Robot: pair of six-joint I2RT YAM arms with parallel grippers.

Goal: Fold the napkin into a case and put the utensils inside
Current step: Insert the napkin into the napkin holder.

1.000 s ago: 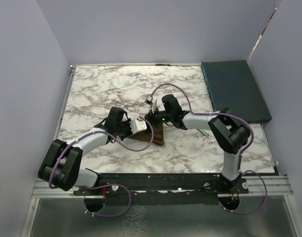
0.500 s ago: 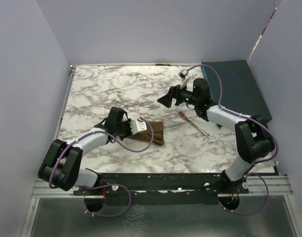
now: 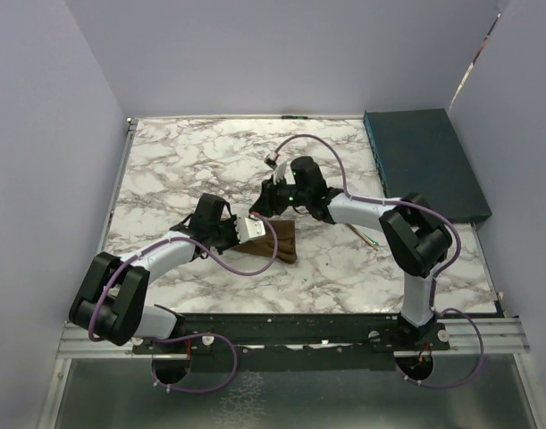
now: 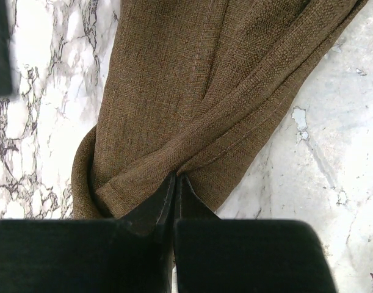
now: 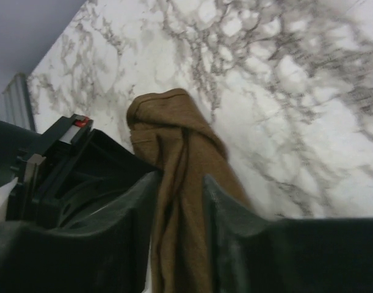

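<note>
1. Tabletop (image 3: 192, 152): white marble w/ grey veins, fills the work area btwn pale lilac walls.
2. Box (image 3: 424, 161): dark teal, flat, rect., at the far right corner of the tabletop, well apart from the cloth.
3. Left arm (image 3: 156, 255): runs from its near-left base toward centre, low over the surface. Right arm (image 3: 371, 213): elbow folded at right, forearm stretched leftward to centre.
4. Napkin (image 3: 277, 241): brown woven cloth, bunched into a narrow folded wedge, lying approx. mid-tabletop. In the left wrist view its layers overlap & converge to one point at the near end; stitched hems show.
5. Left tool (image 4: 175, 183): clenched, fingertips pressed together on the napkin's gathered end, nipping the fold.
6. Right tool (image 5: 180, 183): raised just behind the napkin, facing the left tool. Its fingers stand part-way apart, in the air, clear of the cloth.
7. Fork (image 3: 369, 237): thin, copper-coloured, only partly seen beside the right forearm, flat on the tabletop. It lies right of the napkin & apart from it, not inside the cloth.
</note>
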